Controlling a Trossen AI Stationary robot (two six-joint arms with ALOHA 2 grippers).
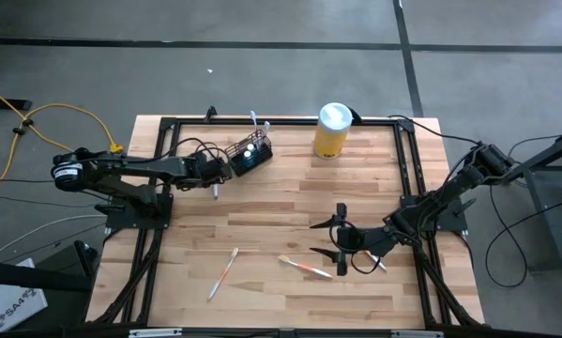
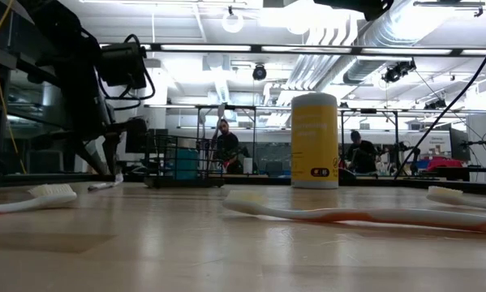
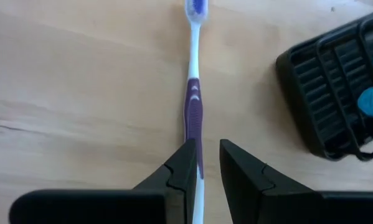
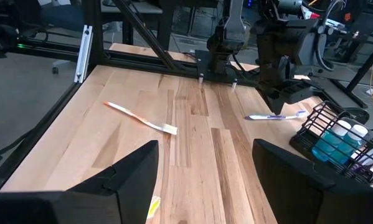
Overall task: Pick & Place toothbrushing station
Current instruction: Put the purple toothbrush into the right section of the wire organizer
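Black wire-mesh toothbrushing station (image 1: 251, 153) tipped at the far left of the wooden surface (image 1: 281, 202), left gripper (image 3: 209, 163) just beside it, jaws narrow around a purple toothbrush (image 3: 193, 106), right gripper (image 4: 205, 171) raised at the near right, jaws wide and empty, yellow canister (image 1: 332, 130) well apart.

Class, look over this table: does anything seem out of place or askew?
Yes. Four toothbrushes lie loose on the table rather than inside the black wire-mesh holder, which looks tilted.
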